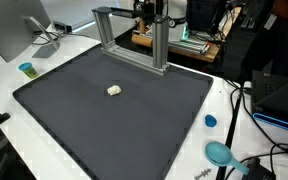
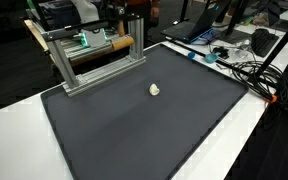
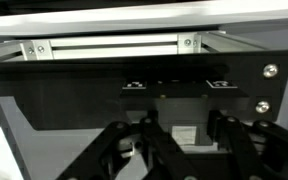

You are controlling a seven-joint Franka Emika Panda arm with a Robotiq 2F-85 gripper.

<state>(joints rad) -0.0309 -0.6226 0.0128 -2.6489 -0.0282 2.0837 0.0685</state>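
Your claw (image 3: pixel 181 145) stood about half open, its dark fingers low in the wrist view, pushed in close against the frame (image 3: pixel 114 47). A pale patch showed between the fingers, but I could not tell whether it was something gripped or only a part of the black panel (image 3: pixel 74 95) behind them. In both exterior views the frame (image 1: pixel 161 45) (image 2: pixel 104 73) stood upright at the far edge of the dark mat (image 1: pixel 104 125) (image 2: pixel 134 135), which covered most of the white worktop (image 1: pixel 4 80). The end of the arm was lost in the clutter behind the frame, so those views could not show what the claw touched. A small white lump (image 1: pixel 114 90) (image 2: pixel 155 90) lay free on the mat, in front of the frame and well apart from it, with nothing near it. A blue cup (image 1: pixel 26 69) sat on the bare worktop off one far corner of the mat, and a blue lid (image 1: pixel 210 121) sat beside its opposite edge. Judging by how things lay, you had got as far as a grip at the frame. Nothing looked lifted or shifted, and the lump looked untouched.
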